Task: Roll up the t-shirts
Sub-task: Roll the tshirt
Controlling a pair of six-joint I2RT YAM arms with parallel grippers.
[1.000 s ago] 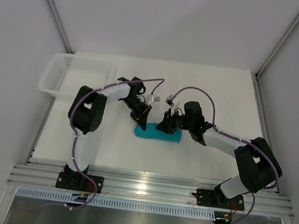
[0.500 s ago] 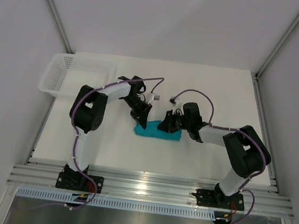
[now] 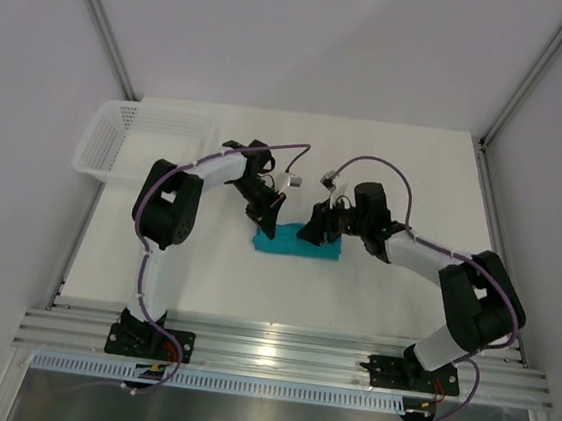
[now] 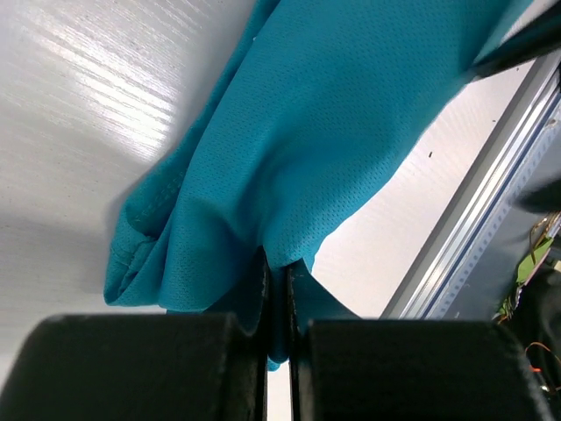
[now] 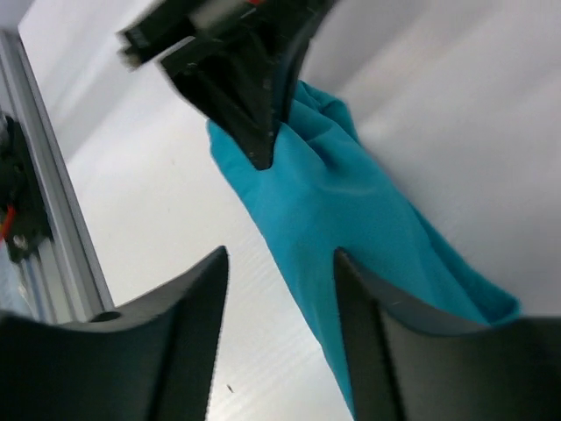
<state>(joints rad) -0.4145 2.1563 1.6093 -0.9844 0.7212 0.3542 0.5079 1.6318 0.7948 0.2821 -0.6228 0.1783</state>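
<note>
The teal t-shirt [image 3: 297,245] lies on the white table as a short, thick roll running left to right. My left gripper [image 3: 268,231] is at the roll's left end, shut on a fold of the teal cloth [image 4: 307,132], which is pinched between its fingers [image 4: 254,298]. Over the roll's right part my right gripper [image 3: 318,232] stands open just above it. In the right wrist view the t-shirt [image 5: 351,210] passes under the right gripper [image 5: 279,263], nothing is held between its fingers, and the left gripper [image 5: 261,132] sits at the far end.
A white mesh basket [image 3: 133,135] stands at the table's back left corner. An aluminium rail [image 3: 276,356] runs along the near edge by the arm bases. White walls close in the table on the left, back and right.
My right gripper has opened and let go of the roll's right part, its wrist shifting slightly. The left gripper stays pinched on the left end. The roll has hardly moved.
</note>
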